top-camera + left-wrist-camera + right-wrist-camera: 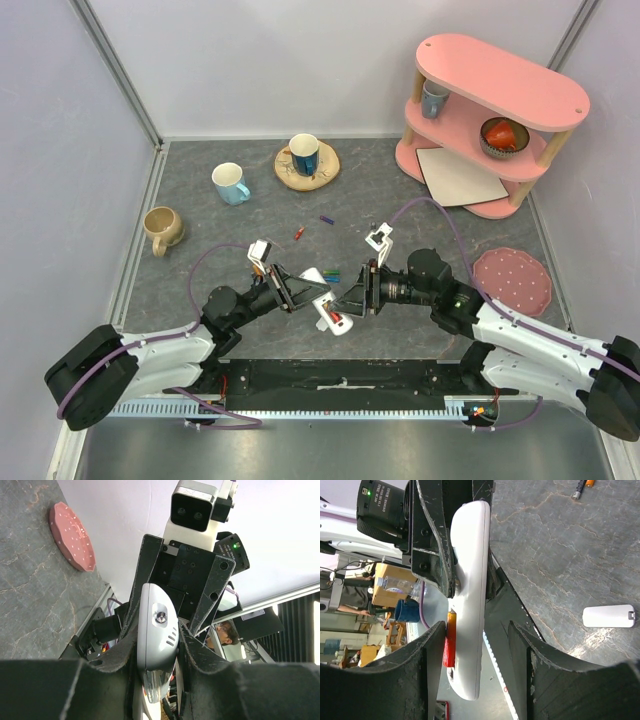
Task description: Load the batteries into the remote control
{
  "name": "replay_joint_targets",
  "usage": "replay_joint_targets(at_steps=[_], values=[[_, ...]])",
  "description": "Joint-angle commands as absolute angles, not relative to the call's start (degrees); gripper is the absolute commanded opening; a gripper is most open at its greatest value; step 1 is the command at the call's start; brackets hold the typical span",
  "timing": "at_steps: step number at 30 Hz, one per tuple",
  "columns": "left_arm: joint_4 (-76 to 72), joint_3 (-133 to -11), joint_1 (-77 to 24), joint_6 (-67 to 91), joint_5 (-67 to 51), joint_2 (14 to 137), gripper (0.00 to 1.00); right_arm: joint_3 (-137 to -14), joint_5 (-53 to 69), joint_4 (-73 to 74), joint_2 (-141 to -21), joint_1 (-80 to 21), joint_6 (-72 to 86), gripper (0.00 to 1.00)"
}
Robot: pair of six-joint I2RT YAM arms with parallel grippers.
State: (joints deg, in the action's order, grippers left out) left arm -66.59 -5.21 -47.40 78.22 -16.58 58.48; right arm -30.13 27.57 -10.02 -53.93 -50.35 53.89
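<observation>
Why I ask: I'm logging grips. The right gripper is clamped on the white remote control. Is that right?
No: it is the left gripper that is clamped on the remote control, as the left wrist view shows. The right gripper stands open around it.

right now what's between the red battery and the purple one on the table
Nothing; the top view shows bare table between the red battery and the purple battery.

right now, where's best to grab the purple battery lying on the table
Probably across its middle, from straight above, jaws astride its length: the purple battery is a thin cylinder lying flat on the table, nothing touching it.
</observation>
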Motion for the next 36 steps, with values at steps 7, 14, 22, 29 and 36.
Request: replay_joint_targets(at_steps=[7,14,22,29,36], values=[[-71.9,-5.19,-47.64,76.99,-15.65,56.78,0.02,-28.04,29.71,-14.23,-54.31,-49.92,55.72,0.57],[-71.89,-6.15,-47.64,76.99,-15.73,56.6,0.02,-27.51,29.97,-16.79,-56.51,-49.92,57.04,0.51],[-72.25,-6.59,-47.64,76.9,-15.56,56.08,0.02,-28.04,29.97,-15.82,-57.66,-49.92,57.04,0.46],[-72.25,-6.59,-47.64,76.99,-14.59,55.11,0.02,-27.51,28.83,-15.73,-58.1,-50.01,57.74,0.37],[-72.16,-6.59,-47.72,76.99,-14.33,55.28,0.02,-27.68,27.69,-15.29,-59.41,-49.92,58.88,0.27]])
